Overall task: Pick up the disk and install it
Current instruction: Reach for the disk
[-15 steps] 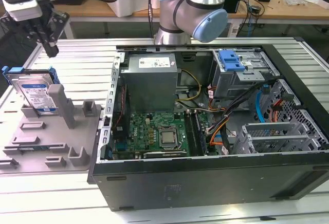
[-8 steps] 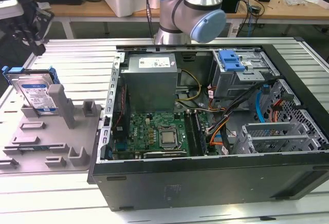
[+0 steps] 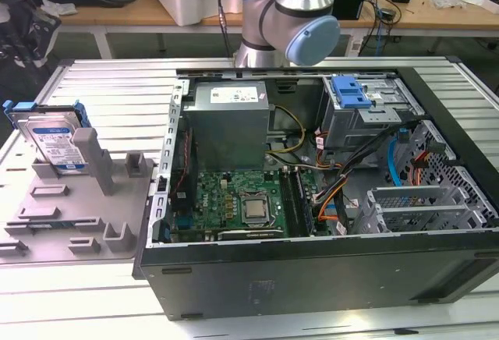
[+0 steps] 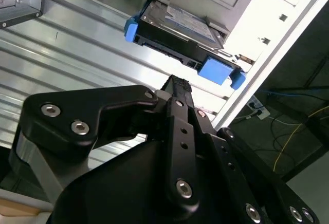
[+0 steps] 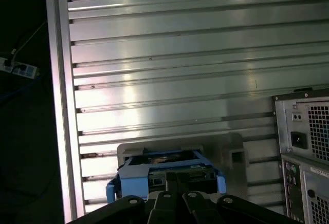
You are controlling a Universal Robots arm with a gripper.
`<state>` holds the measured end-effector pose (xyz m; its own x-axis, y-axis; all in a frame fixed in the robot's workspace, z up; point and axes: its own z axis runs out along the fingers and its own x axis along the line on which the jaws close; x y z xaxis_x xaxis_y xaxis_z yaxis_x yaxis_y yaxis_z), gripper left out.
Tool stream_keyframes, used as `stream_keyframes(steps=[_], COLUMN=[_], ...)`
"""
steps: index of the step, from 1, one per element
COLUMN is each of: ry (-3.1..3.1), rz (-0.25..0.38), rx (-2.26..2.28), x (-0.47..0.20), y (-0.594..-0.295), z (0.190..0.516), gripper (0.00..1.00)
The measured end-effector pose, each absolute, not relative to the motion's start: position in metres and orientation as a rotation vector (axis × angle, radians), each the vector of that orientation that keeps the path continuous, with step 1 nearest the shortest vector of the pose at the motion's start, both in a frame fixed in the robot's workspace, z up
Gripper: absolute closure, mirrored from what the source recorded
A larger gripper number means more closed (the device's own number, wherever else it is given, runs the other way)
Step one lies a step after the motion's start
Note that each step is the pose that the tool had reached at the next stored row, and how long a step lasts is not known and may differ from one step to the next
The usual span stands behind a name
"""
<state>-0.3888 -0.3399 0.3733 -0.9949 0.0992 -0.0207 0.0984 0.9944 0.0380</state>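
The flat rectangular silver hard drive with a white-and-blue label and a thin blue plastic carrier bracket, the disk, stands propped on edge in a grey moulded plastic holder. The holder lies on the ribbed aluminium tabletop at the exterior view's left, right beside the black open desktop computer case. So the pick-up is not yet done, and neither is the install. Inside the case, toward its far right corner, the boxy grey metal cage with a wide blue plastic latch shows no drive being brought to it. In both wrist views the black gripper points toward the disk, with the blue bracket showing just past its tip and bare tabletop between them in the second wrist view. I judge it near the disk but not touching it. In the first wrist view the fingers look drawn narrowly together, with nothing held between them. By this reading the work stands at its very start: the arm is not yet lined up over the disk, with the grasp, the carry and the fitting all left.
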Motion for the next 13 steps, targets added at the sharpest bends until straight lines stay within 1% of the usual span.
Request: stream_keyframes(steps=[13], ry=[3.115], rz=[0.058], rx=[0.154], x=[-0.3890], y=[-0.3399], z=[0.3733], gripper=[0.89])
